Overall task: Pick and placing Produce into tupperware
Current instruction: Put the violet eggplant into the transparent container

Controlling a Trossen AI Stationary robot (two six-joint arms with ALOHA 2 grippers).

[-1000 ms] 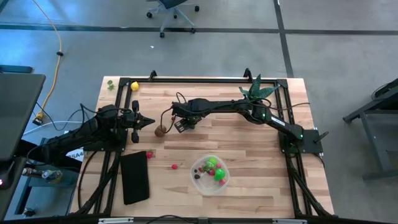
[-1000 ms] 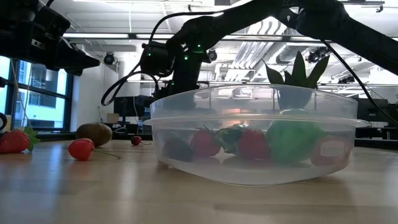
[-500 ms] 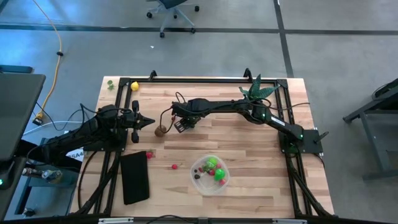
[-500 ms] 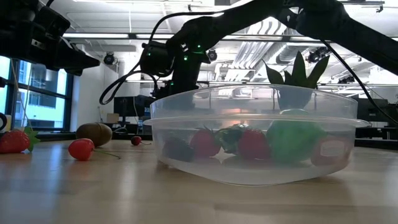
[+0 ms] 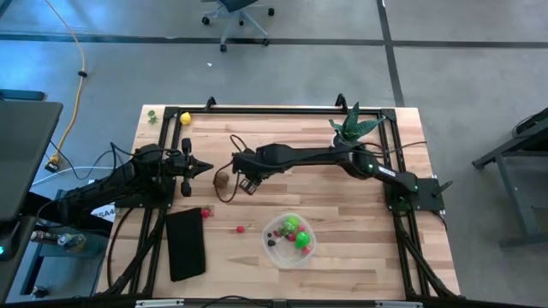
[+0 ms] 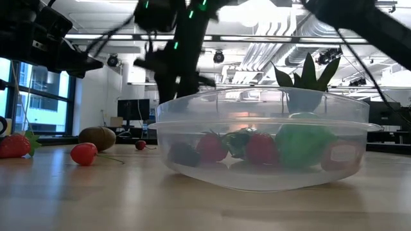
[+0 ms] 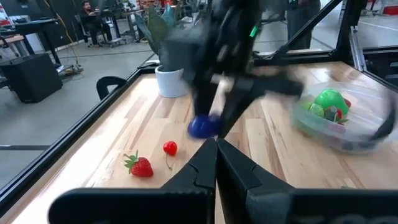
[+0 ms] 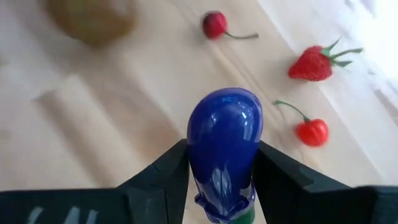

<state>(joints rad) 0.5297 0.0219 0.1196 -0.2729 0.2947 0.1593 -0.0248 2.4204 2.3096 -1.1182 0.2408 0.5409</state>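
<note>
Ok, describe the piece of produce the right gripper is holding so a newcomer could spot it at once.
Start at the wooden table and follow the right arm from its base at the right edge towards the middle, where the right gripper hangs. Clamped between its dark fingers is a glossy purple-blue toy eggplant with a green cap. The loose brown kiwi and small red pieces still lie on the wood.

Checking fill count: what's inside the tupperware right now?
In the tupperware: a bright green piece, two red strawberries, a dark piece, one more reddish piece. The clouded wall and overlapping pieces may hide others. The purple piece is in the right gripper.
</note>
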